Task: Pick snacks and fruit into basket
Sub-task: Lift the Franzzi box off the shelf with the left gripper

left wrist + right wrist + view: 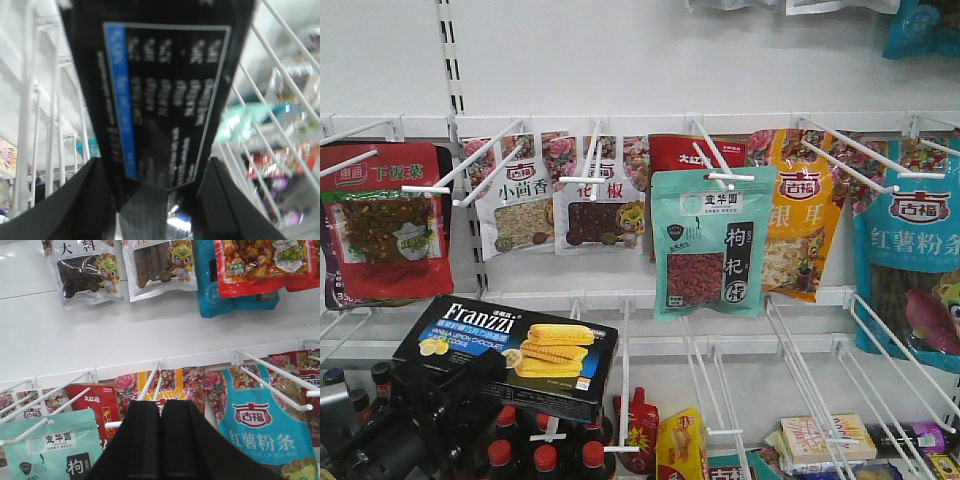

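Nearest, at 7 o'clock in the front view: left gripper (478,372), clamped by its fingers (95,200) on one end of the cookie box (510,352). Held over red-capped bottles (542,456) and among white wire hooks (624,365); not discernible whether clear of the hooks or resting on them. Judged liable to pivot or slip, being gripped far from its middle. Could have dropped onto the bottles, or caught a hook at 3 o'clock if swung out sideways.

Farther back, at 1 o'clock of the box: mint-green pouch (712,240), hung on its peg, not yet taken. Right gripper (161,407) pressed together on nothing, aimed just right of that pouch; could have knocked it off unless spread first. Basket and fruit outside all views.
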Tool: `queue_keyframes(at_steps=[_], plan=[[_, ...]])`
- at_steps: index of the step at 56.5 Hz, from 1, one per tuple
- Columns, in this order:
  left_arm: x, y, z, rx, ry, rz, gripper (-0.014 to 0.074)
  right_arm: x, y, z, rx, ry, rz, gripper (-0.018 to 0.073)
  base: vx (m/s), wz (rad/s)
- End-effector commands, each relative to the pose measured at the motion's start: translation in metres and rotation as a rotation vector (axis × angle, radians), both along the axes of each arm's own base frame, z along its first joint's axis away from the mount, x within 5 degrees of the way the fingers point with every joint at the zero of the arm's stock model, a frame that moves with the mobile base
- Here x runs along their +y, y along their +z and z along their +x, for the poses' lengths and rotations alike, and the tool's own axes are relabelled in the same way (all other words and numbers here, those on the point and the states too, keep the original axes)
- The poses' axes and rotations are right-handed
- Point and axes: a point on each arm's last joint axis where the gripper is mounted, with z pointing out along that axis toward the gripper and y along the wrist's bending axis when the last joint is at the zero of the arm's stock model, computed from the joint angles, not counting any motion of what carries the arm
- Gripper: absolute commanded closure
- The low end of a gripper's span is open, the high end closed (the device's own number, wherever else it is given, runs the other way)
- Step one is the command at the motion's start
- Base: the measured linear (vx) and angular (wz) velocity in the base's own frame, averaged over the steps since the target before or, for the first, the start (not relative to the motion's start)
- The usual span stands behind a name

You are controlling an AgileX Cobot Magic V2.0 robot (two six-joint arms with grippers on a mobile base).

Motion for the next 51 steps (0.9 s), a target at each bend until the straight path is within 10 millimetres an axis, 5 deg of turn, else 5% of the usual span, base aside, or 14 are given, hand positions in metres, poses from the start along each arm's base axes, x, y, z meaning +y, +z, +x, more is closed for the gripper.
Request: queue_keyframes(at_steps=[1,23,40,51], plan=[[-0.003,0.031,-0.007,-0.194,-0.038,0.082,0.0594,0.001,0.021,-0.008,-0.124,0.007,-0.016,0.0566,0.0,0.0],[0.013,0.058,-0.034,-0.237,0.017,0.759,0.0594,0.0,0.018,-0.008,-0.089,0.003,-0.011,0.0566,0.0,0.0],[0.023,0.121,-0.046,-0.405,0.13,0.931,0.0594,0.0,0.011,-0.006,-0.015,-0.003,-0.011,0.0566,0.0,0.0],[0.024,0.134,-0.045,-0.448,0.145,1.0,0.0594,0.007,0.003,-0.009,0.087,0.032,-0.01,0.0566,0.0,0.0]])
